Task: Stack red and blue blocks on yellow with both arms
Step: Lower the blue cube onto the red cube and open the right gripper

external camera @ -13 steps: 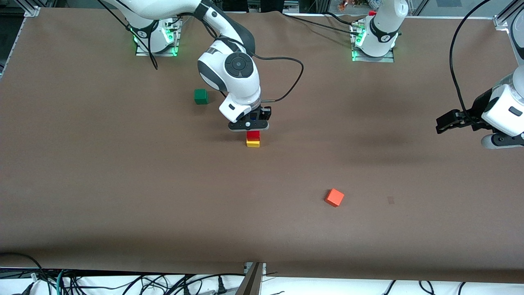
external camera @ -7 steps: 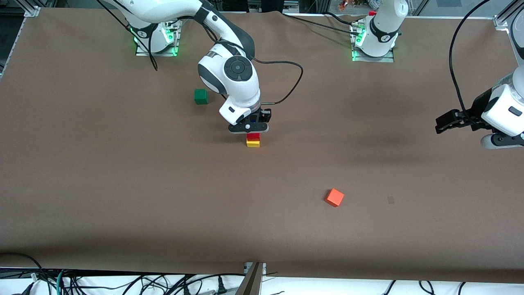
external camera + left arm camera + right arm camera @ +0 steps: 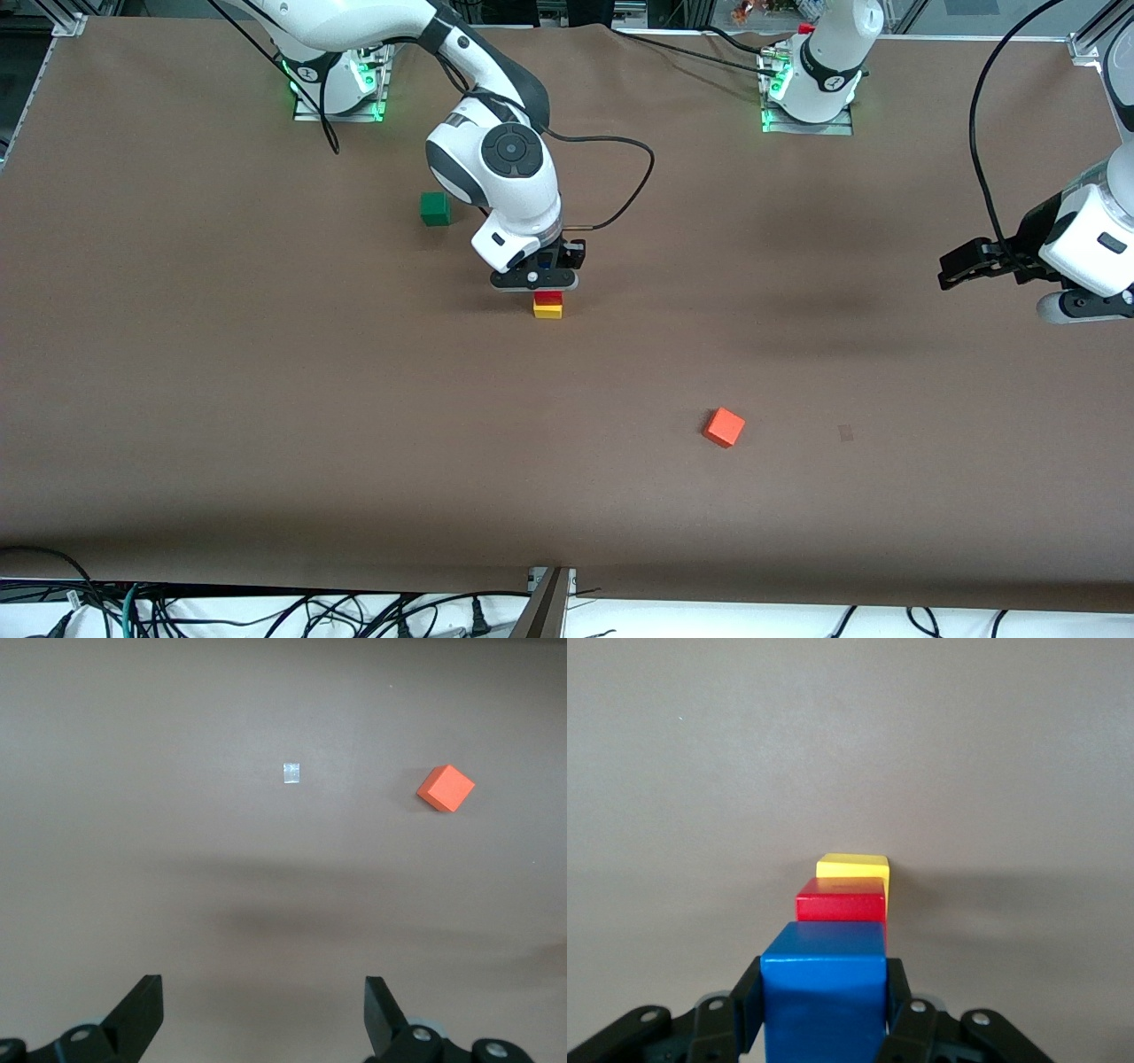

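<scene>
Over the red block (image 3: 548, 297), already stacked on yellow (image 3: 547, 310) at about the table's middle, the right gripper (image 3: 534, 280) clamped the unplaced blue block (image 3: 824, 988), while the left gripper (image 3: 961, 266) waited open.

Front view: high camera across the table (image 3: 266, 399), facing both arm bases, taking in the whole surface. Left wrist view: looks down from well above bare table at the orange-red cube (image 3: 446, 788) — shared with the front view (image 3: 725, 427). Right wrist view: close, looking down past the blue block (image 3: 824, 988) to the red block (image 3: 841, 904) and yellow block (image 3: 852, 865); the front view shares red (image 3: 548, 298) and yellow (image 3: 547, 310).
</scene>
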